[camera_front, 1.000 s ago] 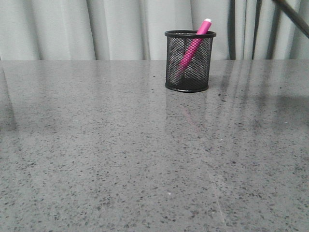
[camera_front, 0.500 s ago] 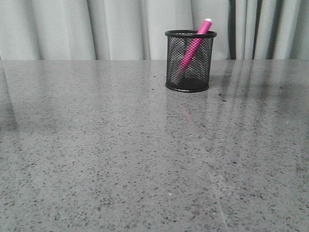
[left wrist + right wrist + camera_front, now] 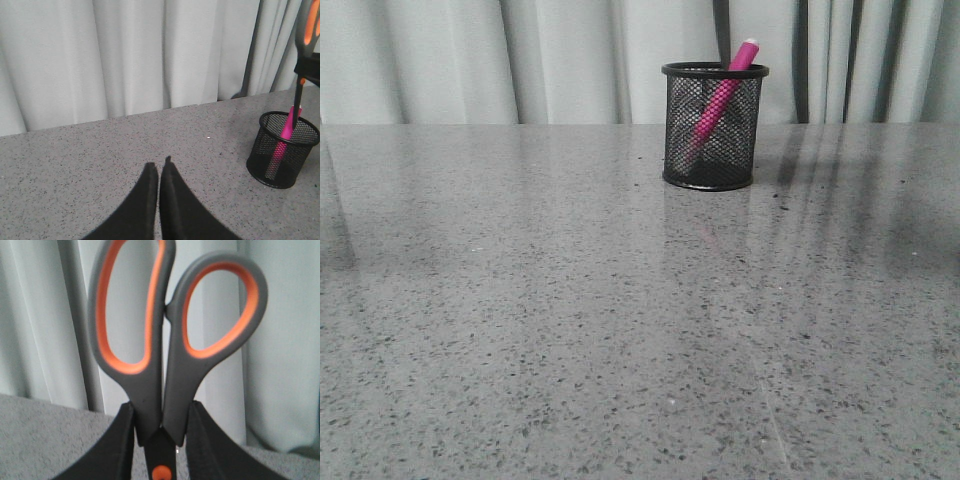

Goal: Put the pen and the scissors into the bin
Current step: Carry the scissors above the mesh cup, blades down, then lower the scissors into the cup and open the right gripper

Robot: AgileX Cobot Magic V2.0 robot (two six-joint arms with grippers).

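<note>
Scissors, pen: no legible writing

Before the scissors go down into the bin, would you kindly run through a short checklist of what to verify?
1. Right claw clamped on the scissors near the pivot: ok.
2. Scissors hanging blades down above the bin: ok.
3. Blade tips centred over the opening: cannot tell.
4. Bin upright on the table: ok.
5. Pen already inside, leaning across the bin; room beside it: cannot tell.
6. Left claw shut, apart from the bin: ok.
</note>
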